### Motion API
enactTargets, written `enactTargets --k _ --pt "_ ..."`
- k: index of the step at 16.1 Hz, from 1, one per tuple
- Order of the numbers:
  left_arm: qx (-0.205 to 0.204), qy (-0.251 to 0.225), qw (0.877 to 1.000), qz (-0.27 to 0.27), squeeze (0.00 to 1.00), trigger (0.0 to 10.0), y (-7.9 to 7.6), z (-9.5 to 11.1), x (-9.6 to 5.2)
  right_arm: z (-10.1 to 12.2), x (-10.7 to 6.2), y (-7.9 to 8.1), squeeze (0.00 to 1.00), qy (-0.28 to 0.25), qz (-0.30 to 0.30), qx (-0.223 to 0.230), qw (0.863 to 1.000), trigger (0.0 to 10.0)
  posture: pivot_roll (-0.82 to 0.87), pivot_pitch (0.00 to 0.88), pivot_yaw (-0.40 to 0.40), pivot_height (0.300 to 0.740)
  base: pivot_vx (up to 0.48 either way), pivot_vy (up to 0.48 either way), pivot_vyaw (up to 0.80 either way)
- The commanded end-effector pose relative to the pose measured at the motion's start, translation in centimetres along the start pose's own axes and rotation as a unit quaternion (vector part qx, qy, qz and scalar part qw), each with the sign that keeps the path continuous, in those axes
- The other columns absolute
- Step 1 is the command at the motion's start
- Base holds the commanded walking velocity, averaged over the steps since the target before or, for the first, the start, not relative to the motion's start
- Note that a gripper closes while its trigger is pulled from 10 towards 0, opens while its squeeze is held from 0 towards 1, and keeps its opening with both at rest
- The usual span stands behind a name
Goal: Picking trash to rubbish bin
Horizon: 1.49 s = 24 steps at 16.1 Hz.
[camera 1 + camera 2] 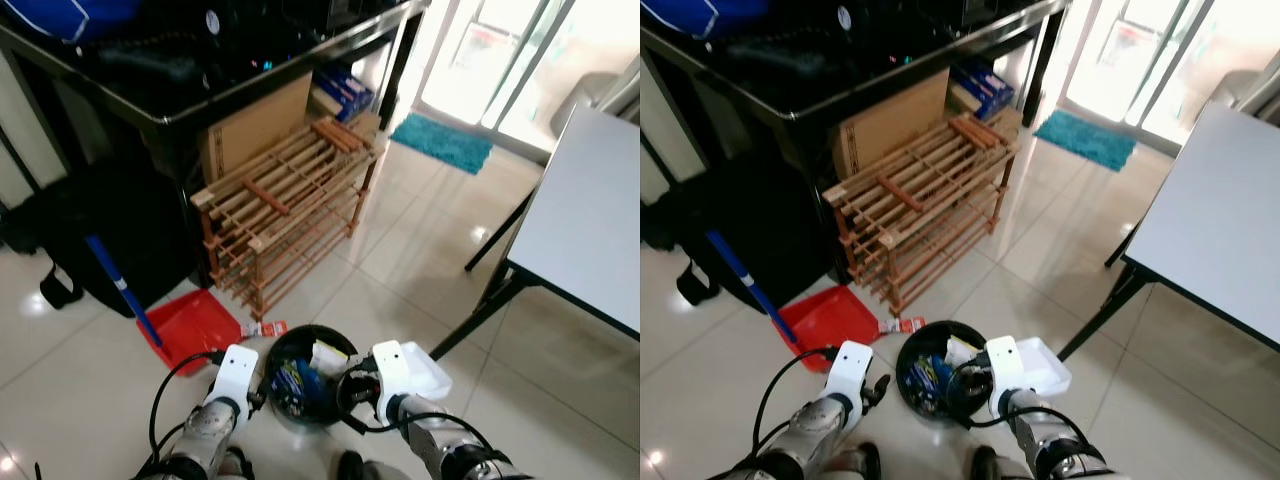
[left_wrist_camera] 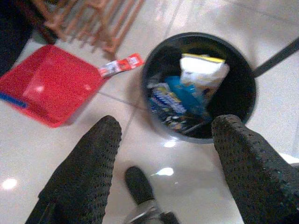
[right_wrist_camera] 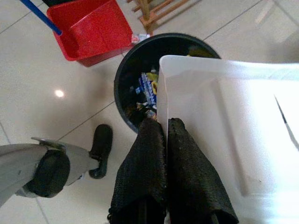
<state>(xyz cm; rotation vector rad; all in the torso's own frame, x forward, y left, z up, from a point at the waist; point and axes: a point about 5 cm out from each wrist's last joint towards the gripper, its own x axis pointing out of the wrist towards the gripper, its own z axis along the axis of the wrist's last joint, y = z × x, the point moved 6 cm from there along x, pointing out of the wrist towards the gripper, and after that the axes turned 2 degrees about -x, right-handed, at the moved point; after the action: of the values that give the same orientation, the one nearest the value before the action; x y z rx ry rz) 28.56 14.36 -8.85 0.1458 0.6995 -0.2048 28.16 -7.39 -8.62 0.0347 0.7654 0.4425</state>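
In the left eye view, one black bin (image 1: 305,385) is seen standing upright on the tiled floor (image 1: 420,250), its round mouth facing up, just in front of the robot and between its two arms. Several wrappers lie inside, among them a blue packet (image 1: 293,380) and a white packet (image 1: 328,355). One red wrapper (image 1: 265,329) lies flat on the floor just beside the bin, between it and a red dustpan (image 1: 195,328); its long axis runs from the dustpan side toward the bin. One wooden rack (image 1: 285,205) stands behind under a black desk (image 1: 200,70), and one white table (image 1: 585,220) is on the right. The left gripper (image 1: 256,400) is held beside the bin's left rim.

In the right eye view, a white tray (image 1: 1040,365) is seen at the bin's right rim, held by the right gripper (image 1: 970,385).

In the left wrist view, the left fingers (image 2: 88,172) are spread wide apart with nothing between them, above the floor near the bin.

In the right wrist view, the right fingers (image 3: 152,172) are pressed together on the tray's edge, and one corner of the tray reaches over the bin's mouth.
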Motion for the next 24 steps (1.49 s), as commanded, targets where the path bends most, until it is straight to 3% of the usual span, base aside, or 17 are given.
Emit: enactTargets --k 1,5,10,12,15,18,24 --pt "0.003 -0.012 1.000 -0.029 0.00 10.0 -1.3 0.7 0.2 0.0 0.0 0.2 0.00 0.001 0.007 0.011 1.000 10.0 -0.02 0.224 -0.113 0.740 0.000 0.000 0.00" --pt "0.016 -0.056 0.993 -0.107 0.00 10.0 -2.6 3.1 0.1 0.6 0.5 2.2 0.00 -0.009 0.035 0.026 0.999 10.0 -0.01 0.267 -0.125 0.740 0.000 0.000 0.00" --pt "0.033 -0.091 0.983 -0.159 0.00 10.0 -3.5 4.8 -0.4 2.2 0.8 2.3 0.00 -0.038 0.016 0.048 0.998 10.0 0.02 0.283 -0.115 0.740 0.000 0.000 0.00" --pt "0.047 -0.118 0.975 -0.184 0.00 10.0 -3.8 6.2 -0.8 3.8 1.1 2.3 0.00 -0.061 0.003 0.057 0.997 10.0 0.03 0.292 -0.103 0.740 0.000 0.000 0.00" --pt "0.050 -0.143 0.966 -0.209 0.00 10.0 -4.0 7.7 -1.5 5.1 1.4 3.3 0.00 -0.073 0.013 0.057 0.996 10.0 0.05 0.302 -0.091 0.740 0.000 0.000 0.00" --pt "0.063 -0.140 0.961 -0.231 0.00 10.0 -4.1 7.7 -2.0 5.9 1.6 4.0 0.00 -0.079 0.016 0.061 0.995 10.0 0.06 0.312 -0.080 0.740 0.000 0.000 0.00" --pt "0.111 -0.095 0.951 -0.273 0.00 10.0 -3.1 5.8 -3.9 6.6 1.8 5.4 0.00 -0.087 0.031 0.069 0.993 10.0 0.07 0.324 -0.076 0.740 0.000 0.000 0.00"
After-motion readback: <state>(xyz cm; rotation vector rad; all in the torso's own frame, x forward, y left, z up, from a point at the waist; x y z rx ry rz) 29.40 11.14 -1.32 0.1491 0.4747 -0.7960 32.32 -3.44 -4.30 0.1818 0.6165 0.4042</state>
